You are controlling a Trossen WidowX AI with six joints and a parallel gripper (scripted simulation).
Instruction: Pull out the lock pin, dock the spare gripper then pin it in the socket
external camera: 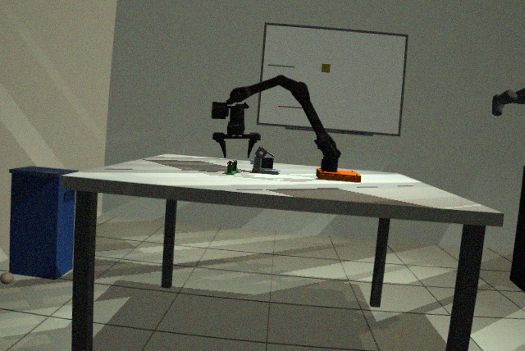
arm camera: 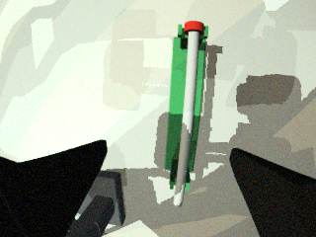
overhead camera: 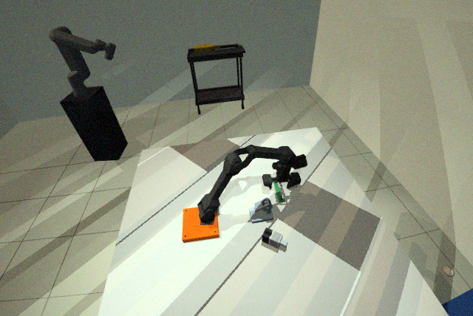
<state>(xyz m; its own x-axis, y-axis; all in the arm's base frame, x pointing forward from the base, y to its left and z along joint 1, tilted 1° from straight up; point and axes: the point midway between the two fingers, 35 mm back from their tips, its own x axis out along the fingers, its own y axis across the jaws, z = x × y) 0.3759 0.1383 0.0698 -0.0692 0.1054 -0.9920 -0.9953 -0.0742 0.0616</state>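
Pin lies in the green cradle, open fingers above it

The gripper (overhead camera: pixel 278 185) (external camera: pixel 236 157) (arm camera: pixel 169 150) stands wide open with nothing between its fingers. In the wrist view the lock pin (overhead camera: pixel 282 191) (external camera: pixel 230 162) (arm camera: pixel 191 84) lies lengthwise along the green cradle (overhead camera: pixel 278 192) (external camera: pixel 231 167) (arm camera: pixel 179 79), red head at twelve o'clock, pale tip overhanging toward half past six.

The pin looks light, stiff and slim, probably smooth enough to roll or twist in a loose grip. The shaft near the head seems the best hold, leaving the tip free to lead through the socket; the cradle walls may crowd the fingertips there.

The cradle holds only the pin. In the top view the mount (overhead camera: pixel 261 213) (external camera: pixel 259 165) (arm camera: pixel 116 197) stands near it, toward half past seven. No spare gripper sits in its socket; the bore is too small to read. The spare gripper (overhead camera: pixel 273 238) (external camera: pixel 267 163) lies toward five o'clock from the mount, undocked. With the pin already out, docking probably comes next, so the pin can wait in its cradle
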